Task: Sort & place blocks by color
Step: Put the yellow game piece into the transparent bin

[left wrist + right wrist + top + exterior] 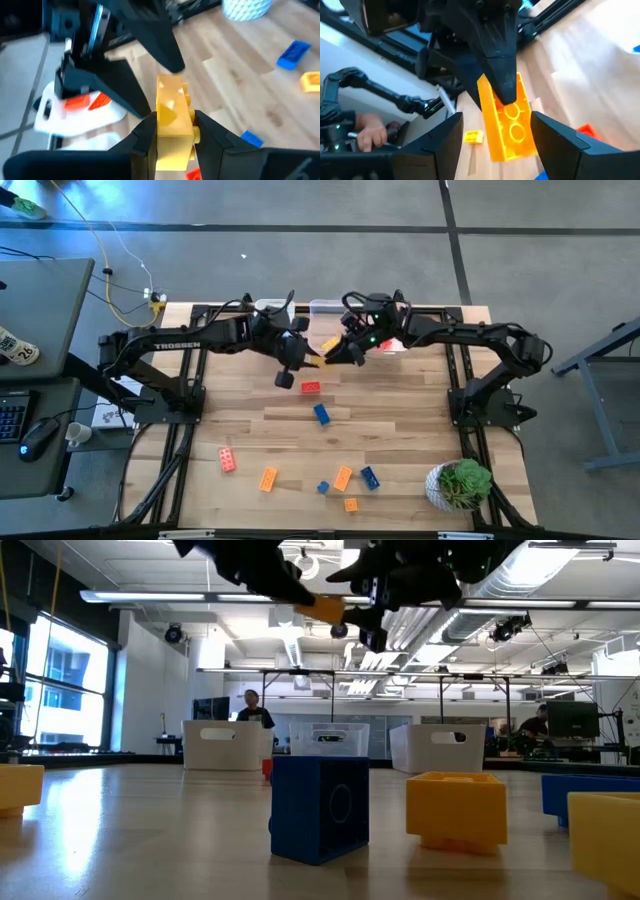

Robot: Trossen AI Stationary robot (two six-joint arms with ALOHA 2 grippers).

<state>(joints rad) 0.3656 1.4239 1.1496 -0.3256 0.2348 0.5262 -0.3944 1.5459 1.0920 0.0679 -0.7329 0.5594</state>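
Above the table's far middle, my left gripper (303, 355) is shut on an orange-yellow block (173, 117), which also shows in the low view (322, 608). My right gripper (500, 150) faces it, open, with one finger on each side of the block's (509, 122) free end and a gap to each. More red (311, 387), blue (321, 413) and orange (343, 477) blocks lie flat on the wooden table. My left gripper pinches the orange-yellow block's studded top and hollow underside between its two fingers, at the end nearest the gripper. The fingers slant down toward the table's right side and lie along the block. The block sticks out past the fingertips, lifted clear of the table.
Clear bins stand along the far edge (325, 308); one holds red blocks (82, 102), another a yellow block (473, 136). A potted plant (460, 483) stands at the near right corner. A person's hand (367, 131) shows beyond the table.
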